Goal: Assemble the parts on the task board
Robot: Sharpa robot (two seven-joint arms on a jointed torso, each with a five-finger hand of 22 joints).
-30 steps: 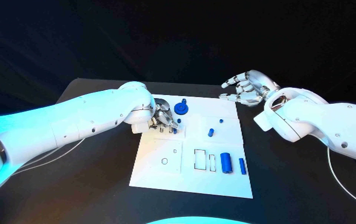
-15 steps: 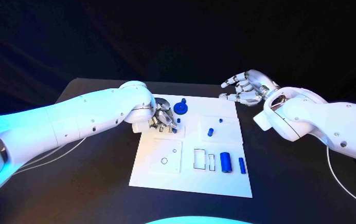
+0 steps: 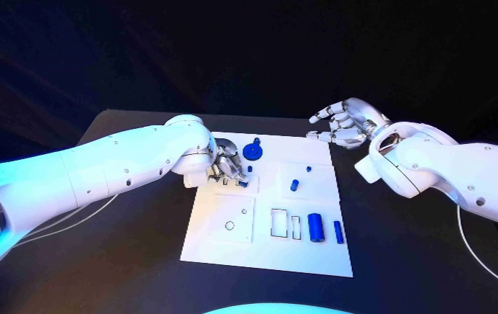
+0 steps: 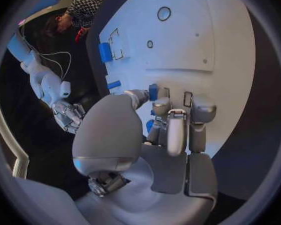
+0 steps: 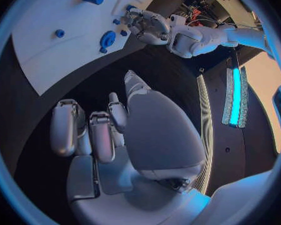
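From the head camera, the white task board lies in the middle of the black table. The left hand is down on the far left part of the board, with its fingers curled over a small blue peg. It looks like the fingertips are on that peg, but I cannot tell if they truly hold it. Just beside the hand, a little farther away, sits a round blue gear. Another small blue part stands to the right, near the middle of the board. At the near right, a thick blue cylinder and a thin blue bar lie side by side. The right hand hangs above the table past the far right corner of the board, with fingers apart and nothing in them.

From the left wrist camera, the left hand bends its fingertips down onto the board. A small blue piece sits right at those fingertips, and it touches them.

From the right wrist camera, the right hand is loose, with its fingers a little apart and holding nothing. Far off, the left hand works on the board beside the gear.

What could go wrong? The peg is tiny and smooth. If the fingers press it from one side, it could tip over or pop out and roll away. The hand is also very near the gear, so it could bump it.
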